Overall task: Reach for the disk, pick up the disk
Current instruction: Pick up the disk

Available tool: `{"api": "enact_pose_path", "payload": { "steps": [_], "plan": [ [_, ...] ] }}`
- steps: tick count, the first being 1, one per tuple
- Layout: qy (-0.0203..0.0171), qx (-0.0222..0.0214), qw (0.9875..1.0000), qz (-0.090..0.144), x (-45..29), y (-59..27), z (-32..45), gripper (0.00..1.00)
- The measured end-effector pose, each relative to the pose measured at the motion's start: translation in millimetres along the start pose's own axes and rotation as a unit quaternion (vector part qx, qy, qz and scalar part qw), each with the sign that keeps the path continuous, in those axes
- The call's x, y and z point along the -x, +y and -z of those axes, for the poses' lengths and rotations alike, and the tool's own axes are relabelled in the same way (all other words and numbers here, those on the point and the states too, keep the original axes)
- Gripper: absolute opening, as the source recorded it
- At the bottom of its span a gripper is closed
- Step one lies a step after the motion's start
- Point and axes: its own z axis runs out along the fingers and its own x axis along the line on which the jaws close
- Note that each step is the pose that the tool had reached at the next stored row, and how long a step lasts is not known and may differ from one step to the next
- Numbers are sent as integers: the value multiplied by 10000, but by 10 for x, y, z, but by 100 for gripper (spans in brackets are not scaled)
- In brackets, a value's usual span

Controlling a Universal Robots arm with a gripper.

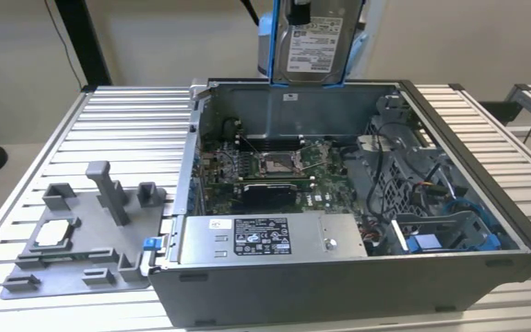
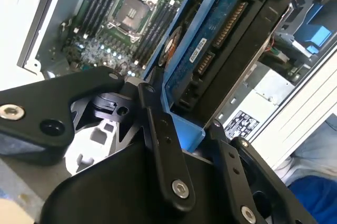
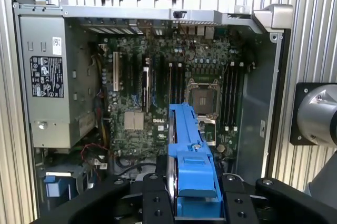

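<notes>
The disk (image 1: 314,41), a flat rectangular silver metal hard drive with a white label in a bright blue plastic bracket, is clamped edge-on in the black two-finger gripper (image 2: 184,124), its jaws closed against the bracket's sides. It hangs clear above the back edge of the open grey metal computer case (image 1: 339,290), over the green motherboard (image 3: 137,92). I judge it rigid, fairly heavy and shock-sensitive. The bracket's rails look the safest hold, away from the exposed circuit board and connectors.

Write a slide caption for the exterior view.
The blue-framed disk hangs upright above the rear of the open computer case on the slatted table.
</notes>
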Motion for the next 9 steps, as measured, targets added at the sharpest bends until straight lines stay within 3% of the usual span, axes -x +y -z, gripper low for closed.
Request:
{"api": "enact_pose_path", "payload": {
  "steps": [9],
  "plan": [
    [0,0,10000,0,-1,-175,-19,0]
  ]
}}
